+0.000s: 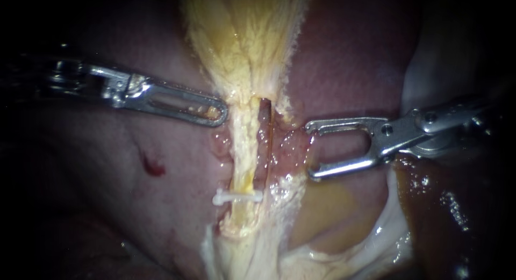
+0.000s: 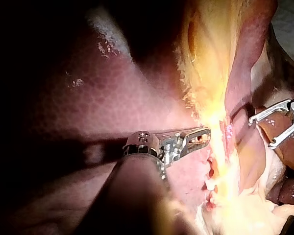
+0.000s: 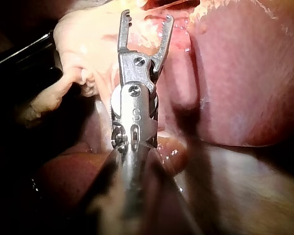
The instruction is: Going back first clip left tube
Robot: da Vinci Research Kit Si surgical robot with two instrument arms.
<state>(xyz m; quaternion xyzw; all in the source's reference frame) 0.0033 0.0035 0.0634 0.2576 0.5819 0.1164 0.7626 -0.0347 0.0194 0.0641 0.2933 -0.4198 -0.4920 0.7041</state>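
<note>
A pale yellow left tube runs down from the gallbladder, with a thinner reddish tube just to its right. A white clip sits across the left tube low down. My right instrument stands to the right of both tubes, apart from them, jaws wide open and empty; the right wrist view shows the same open jaws short of the pale tissue. My left instrument has its jaws shut, tip against the left edge of the yellow tissue, as also seen from its own wrist.
Reddish liver lies to the left and behind, with a small blood spot. Dark glossy tissue and a whitish fold lie under the right instrument. In the left wrist view the right instrument is beyond the tubes.
</note>
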